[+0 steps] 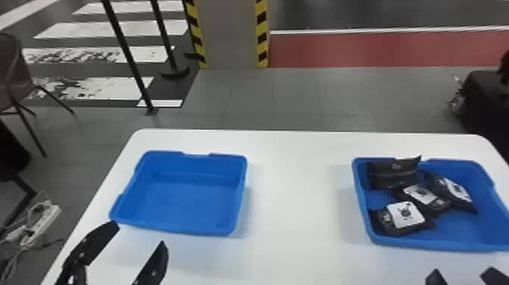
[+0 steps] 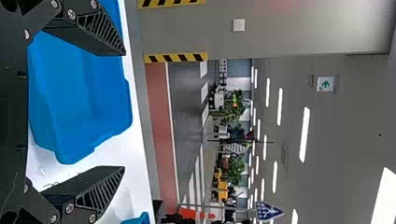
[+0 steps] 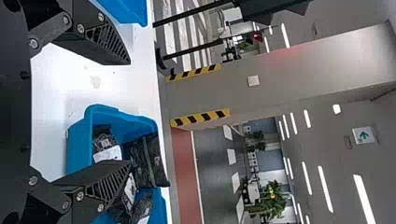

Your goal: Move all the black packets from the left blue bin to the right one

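The white desk (image 1: pixel 299 216) carries the left blue bin (image 1: pixel 181 201), bare inside, and the right one (image 1: pixel 460 229). My left claw (image 1: pixel 140 235) and right claw (image 1: pixel 462 270) are both spread wide, gripping nothing. Four black packets (image 1: pixel 423 201) lie in the right bin; the far-left one (image 1: pixel 394 172) pokes above the rim, so a careless brush from my right claw could tip it out. Dropping my left claw could jolt the empty bin.

You face a white table (image 1: pixel 299 197) with rounded far corners. On it, you have a left blue bin (image 1: pixel 181 204) and a right blue bin (image 1: pixel 460 229), well apart.
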Available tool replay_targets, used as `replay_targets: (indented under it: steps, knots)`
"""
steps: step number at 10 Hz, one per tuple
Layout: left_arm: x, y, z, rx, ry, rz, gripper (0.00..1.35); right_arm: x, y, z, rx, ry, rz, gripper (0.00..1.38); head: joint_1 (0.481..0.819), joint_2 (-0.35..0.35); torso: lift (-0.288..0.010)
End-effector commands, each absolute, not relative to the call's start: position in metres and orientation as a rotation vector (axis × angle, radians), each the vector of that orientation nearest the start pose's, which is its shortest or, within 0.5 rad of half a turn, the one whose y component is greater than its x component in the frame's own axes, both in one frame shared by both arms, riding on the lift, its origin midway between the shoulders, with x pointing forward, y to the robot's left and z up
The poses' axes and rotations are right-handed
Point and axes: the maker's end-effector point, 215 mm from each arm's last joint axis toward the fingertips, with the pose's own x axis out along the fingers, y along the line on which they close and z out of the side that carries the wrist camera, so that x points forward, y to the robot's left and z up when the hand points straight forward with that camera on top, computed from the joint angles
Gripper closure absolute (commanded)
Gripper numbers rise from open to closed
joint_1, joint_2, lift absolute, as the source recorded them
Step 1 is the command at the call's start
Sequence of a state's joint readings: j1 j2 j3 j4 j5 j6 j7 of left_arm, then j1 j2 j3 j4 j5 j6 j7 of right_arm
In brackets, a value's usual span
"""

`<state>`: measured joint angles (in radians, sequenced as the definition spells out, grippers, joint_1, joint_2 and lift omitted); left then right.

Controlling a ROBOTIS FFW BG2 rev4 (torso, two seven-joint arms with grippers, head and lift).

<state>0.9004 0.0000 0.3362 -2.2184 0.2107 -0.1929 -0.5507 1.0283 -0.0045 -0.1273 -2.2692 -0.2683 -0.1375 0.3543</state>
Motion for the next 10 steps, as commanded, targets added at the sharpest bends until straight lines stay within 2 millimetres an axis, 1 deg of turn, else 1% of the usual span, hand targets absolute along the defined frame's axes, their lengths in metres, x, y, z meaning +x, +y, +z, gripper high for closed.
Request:
replay_targets:
  steps: [1,4,10]
  knots:
    - [0.3084,0.2755,-0.3229,0.029,0.041,-0.290,0.17,0.2845,-0.2229,-0.3523,0.187,0.146,0.219,0.29,0.695,0.113,-0.110]
    - [0.3092,0.2755,-0.3214,0.029,0.036,-0.289,0.17,0.2847,-0.2233,-0.3518,0.194,0.144,0.217,0.29,0.695,0.106,-0.110]
    - [0.3087,0.2733,-0.3296,0.009,0.050,-0.290,0.17,0.2838,-0.2226,-0.3522,0.200,0.145,0.218,0.29,0.695,0.103,-0.110]
